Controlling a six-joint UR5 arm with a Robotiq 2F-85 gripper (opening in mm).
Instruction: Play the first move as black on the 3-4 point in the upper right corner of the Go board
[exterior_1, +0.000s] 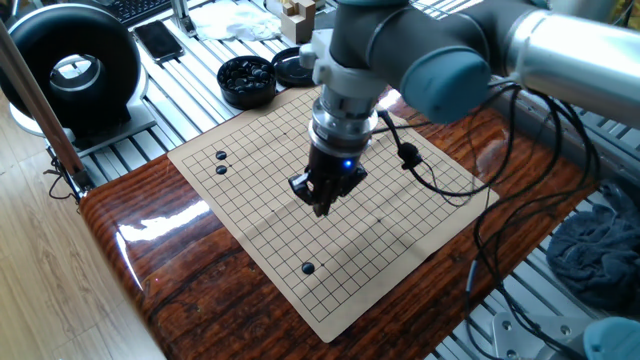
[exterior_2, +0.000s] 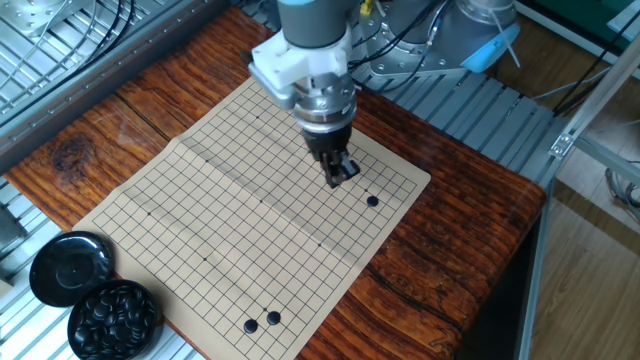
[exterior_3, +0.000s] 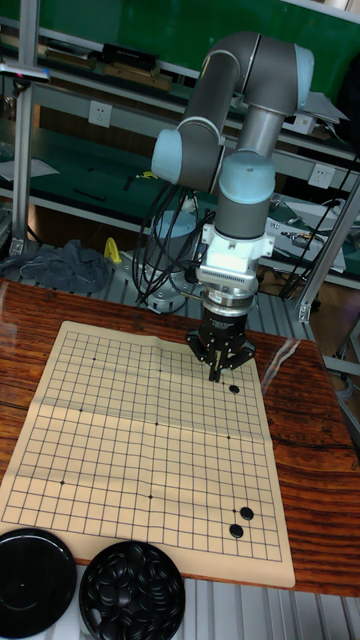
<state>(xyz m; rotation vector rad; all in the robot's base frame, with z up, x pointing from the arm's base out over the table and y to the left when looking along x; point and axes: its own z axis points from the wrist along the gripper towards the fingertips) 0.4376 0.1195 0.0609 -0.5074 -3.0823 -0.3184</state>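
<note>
The tan Go board (exterior_1: 380, 235) (exterior_2: 200, 215) (exterior_3: 110, 440) lies on the wooden table. One black stone (exterior_1: 308, 268) (exterior_2: 372, 201) (exterior_3: 234, 388) sits near the board's upper right corner as the tall view shows it. Two more black stones (exterior_3: 241, 521) (exterior_2: 261, 322) (exterior_1: 221, 163) lie near the lower right corner. My gripper (exterior_1: 322, 205) (exterior_2: 341, 177) (exterior_3: 214, 376) hangs just above the board, a little to the left of the single stone. Its fingers are shut into a point, and no stone shows between them.
A bowl of black stones (exterior_1: 247, 80) (exterior_2: 113, 320) (exterior_3: 130, 590) and its black lid (exterior_2: 68, 268) (exterior_3: 33, 578) stand off the board's edge. Arm cables (exterior_1: 500, 230) hang over the table's side. A round black device (exterior_1: 70, 65) stands at the back left.
</note>
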